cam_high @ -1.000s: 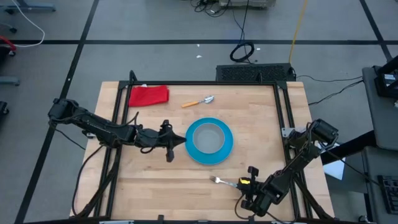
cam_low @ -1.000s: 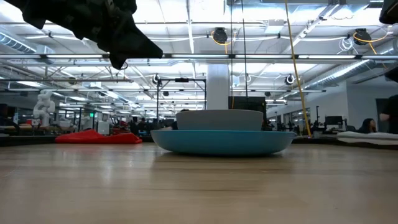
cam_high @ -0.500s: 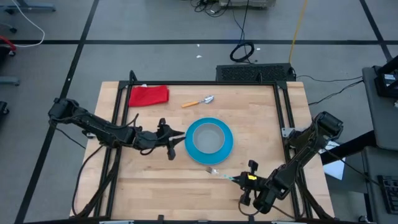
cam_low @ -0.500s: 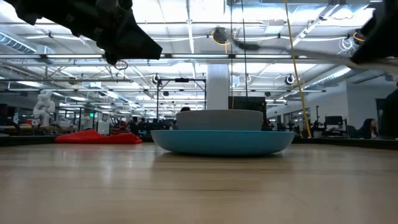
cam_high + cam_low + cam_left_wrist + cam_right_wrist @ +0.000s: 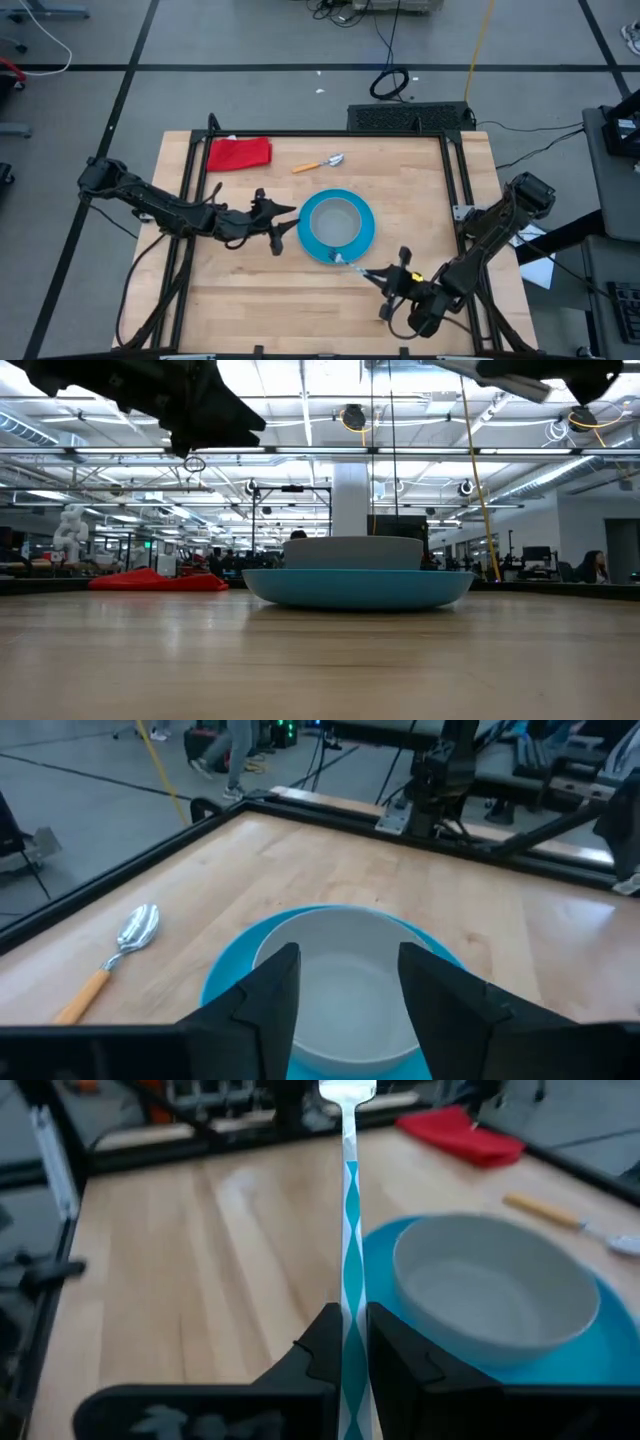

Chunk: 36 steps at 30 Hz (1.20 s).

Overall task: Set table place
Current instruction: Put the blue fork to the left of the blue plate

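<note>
The right gripper (image 5: 392, 281) sits nearest the table's (image 5: 250, 300) front edge, just off the plate's (image 5: 364, 238) front rim, with its fingers (image 5: 395, 1355) closed on the handle of the fork (image 5: 348, 1230). In the right wrist view the fork stands out straight ahead from the fingers, prongs leading, and in the high view the prongs reach to about the plate's front rim.

The step in hand looks like carrying the fork in over the plate toward the bowl. To do it well, the fork should go down flat over the plate and bowl. It should come down level, so neither end strikes the bowl first and the fork pivots. The fingers should open only once the fork is over or in the bowl, and then back away along the handle's line so they do not drag it.

The bowl (image 5: 334, 218) sits inside the plate, near its middle. The left gripper (image 5: 284, 212) hovers just left of the plate, its fingers (image 5: 440, 995) spread and holding nothing. Beyond the plate lies the spoon (image 5: 318, 163), well apart from it, and a red cloth (image 5: 239, 153) lies farther left near the back corner.
</note>
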{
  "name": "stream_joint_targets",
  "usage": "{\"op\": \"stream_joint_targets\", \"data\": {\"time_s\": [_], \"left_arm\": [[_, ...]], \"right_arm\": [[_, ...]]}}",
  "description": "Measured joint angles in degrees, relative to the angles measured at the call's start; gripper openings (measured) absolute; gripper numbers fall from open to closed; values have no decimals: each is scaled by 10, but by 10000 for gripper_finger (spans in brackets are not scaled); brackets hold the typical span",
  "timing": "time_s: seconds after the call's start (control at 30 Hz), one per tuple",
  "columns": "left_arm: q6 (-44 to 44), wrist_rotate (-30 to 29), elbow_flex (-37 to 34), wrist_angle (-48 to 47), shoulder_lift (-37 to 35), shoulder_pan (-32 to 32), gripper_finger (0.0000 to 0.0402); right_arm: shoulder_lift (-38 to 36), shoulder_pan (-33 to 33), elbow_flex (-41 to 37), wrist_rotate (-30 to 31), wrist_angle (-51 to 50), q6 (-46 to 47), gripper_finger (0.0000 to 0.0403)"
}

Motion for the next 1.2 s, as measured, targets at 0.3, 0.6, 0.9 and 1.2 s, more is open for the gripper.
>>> {"op": "stream_joint_targets", "data": {"time_s": [0.3,0.6,0.9,1.2], "left_arm": [[33,-1,0,58,0,-23,177],[58,-30,0,126,0,-47,183],[49,-30,0,166,0,-58,242],[97,-21,1,301,48,-58,262]], "right_arm": [[0,-31,0,67,83,-102,20],[0,-73,0,82,173,-207,22],[0,-124,0,81,287,-339,25],[0,-166,0,76,387,-456,26]]}}
